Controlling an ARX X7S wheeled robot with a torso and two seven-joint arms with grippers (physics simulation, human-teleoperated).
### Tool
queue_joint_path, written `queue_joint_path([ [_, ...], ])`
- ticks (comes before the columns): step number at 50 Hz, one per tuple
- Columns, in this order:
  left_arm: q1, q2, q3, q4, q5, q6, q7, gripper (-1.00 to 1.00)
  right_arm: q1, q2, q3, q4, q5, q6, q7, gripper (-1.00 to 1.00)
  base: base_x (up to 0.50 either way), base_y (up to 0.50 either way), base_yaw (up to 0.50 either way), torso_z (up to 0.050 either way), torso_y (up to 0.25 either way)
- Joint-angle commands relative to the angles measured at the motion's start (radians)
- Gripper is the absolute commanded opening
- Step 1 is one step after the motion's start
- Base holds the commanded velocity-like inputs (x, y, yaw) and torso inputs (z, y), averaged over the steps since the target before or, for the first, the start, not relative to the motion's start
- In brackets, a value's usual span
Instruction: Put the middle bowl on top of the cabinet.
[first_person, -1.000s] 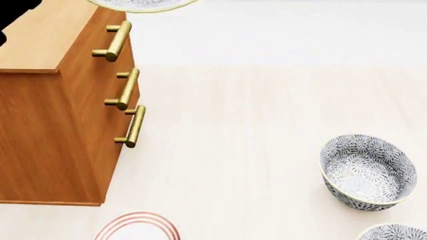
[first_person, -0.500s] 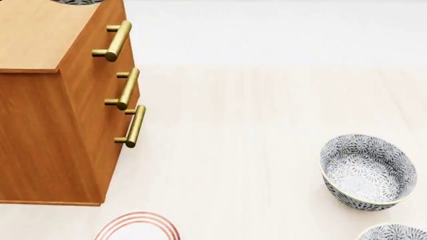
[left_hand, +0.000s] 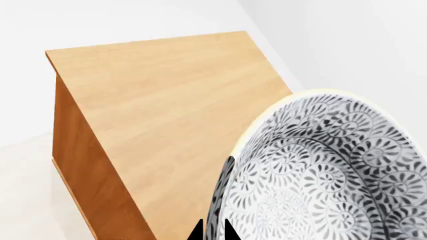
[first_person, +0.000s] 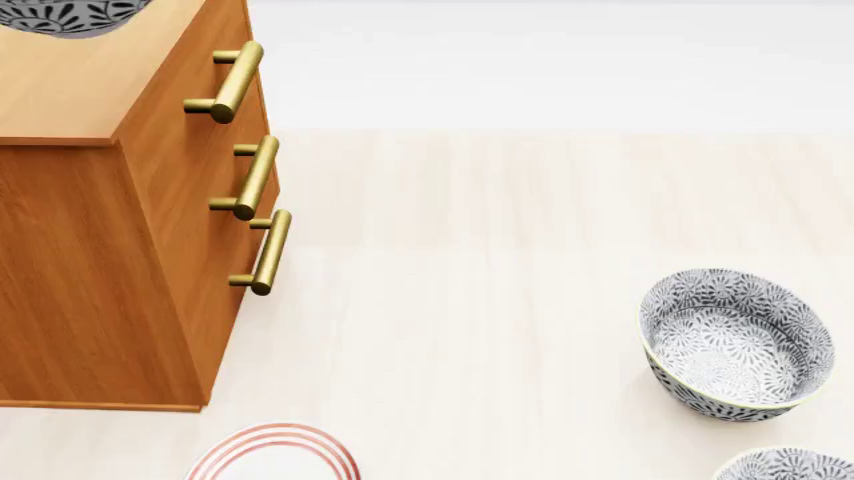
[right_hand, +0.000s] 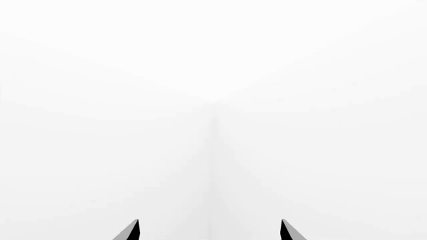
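Observation:
The middle bowl (left_hand: 327, 175), white with a dense grey-black floral pattern, fills one side of the left wrist view. My left gripper (left_hand: 212, 231) is shut on its rim, one black fingertip on each side of the wall. The bowl hangs tilted over the flat top of the orange-brown cabinet (left_hand: 173, 105). In the head view only the bowl's underside (first_person: 67, 15) shows, at the upper left edge above the cabinet (first_person: 107, 250) top. My right gripper (right_hand: 209, 230) is open and faces bare white walls, holding nothing.
Two more patterned bowls sit on the pale floor at the right: one whole (first_person: 734, 345), one cut off by the lower edge (first_person: 787, 465). A red-ringed white plate (first_person: 274, 455) lies by the cabinet's base. Three brass handles (first_person: 254, 178) stick out from the cabinet front.
The bowl has moved left across the head view, from beyond the cabinet's far edge to over its top, and now sits lower in the frame.

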Motion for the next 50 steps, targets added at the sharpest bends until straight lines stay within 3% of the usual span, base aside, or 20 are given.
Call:
queue_joint_path([
  [1,0.033,-0.021,-0.041,-0.055,0.004,0.129,0.011,-1.00,0.000,0.000,0.000,0.000,0.000,-0.001,0.000,1.00,0.00,0.00,0.00,0.000,0.000],
  [50,0.086,0.027,0.021,-0.359,0.060,0.101,0.184,-1.00,0.000,0.000,-0.019,0.000,-0.030,-0.017,0.008,1.00,0.00,0.00,0.00,0.000,0.000],
])
